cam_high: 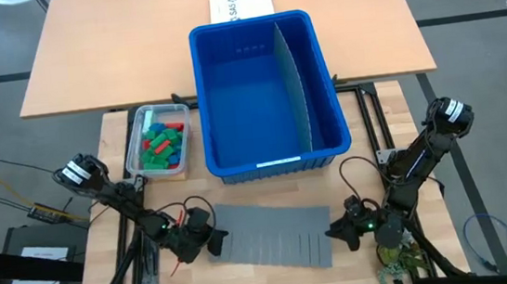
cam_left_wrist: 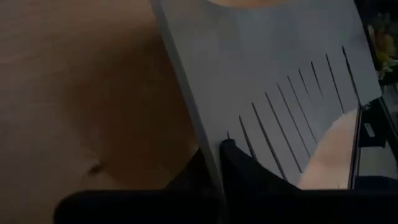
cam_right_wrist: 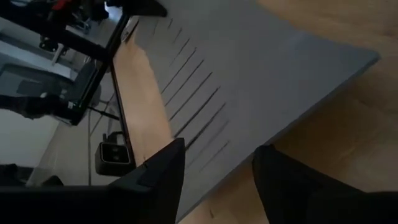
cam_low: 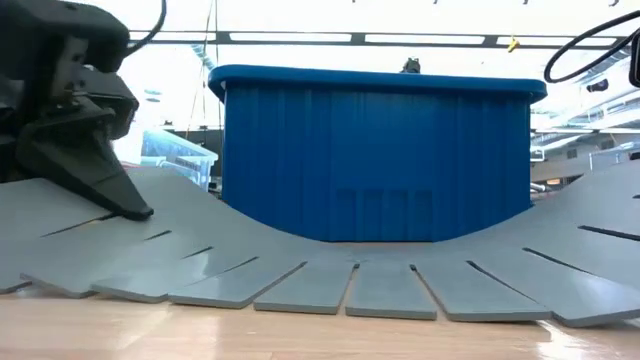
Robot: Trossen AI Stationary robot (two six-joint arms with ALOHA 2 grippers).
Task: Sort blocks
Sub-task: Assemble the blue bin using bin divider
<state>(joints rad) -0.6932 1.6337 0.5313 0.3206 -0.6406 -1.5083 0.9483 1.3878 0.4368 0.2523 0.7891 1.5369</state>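
1. across the whole scene runs the table (cam_high: 88, 74), light wood, with both dark arms at its near edge.
2. at the middle sits the blue bin (cam_high: 268, 94), empty, with one divider already standing toward its right side.
3. near of the bin lies the grey slotted panel (cam_high: 272, 235); in the low view its two ends ride up and its middle sags to the table.
4. at the panel's left end, the left gripper (cam_high: 209, 241) is clamped together on the edge, with a finger on each face in the left wrist view.
5. at the panel's right end, the right gripper (cam_right_wrist: 214, 180) has its fingers apart, straddling the edge without pinching it.
6. left of the bin stands the clear tub (cam_high: 135, 144) holding the blocks (cam_high: 162, 145), red, green and blue, all unsorted.
7. risk, as i judge it: with only one end gripped, a lift could twist the bendy panel, pull it from the pinch, or swing it into the tub and scatter the blocks.
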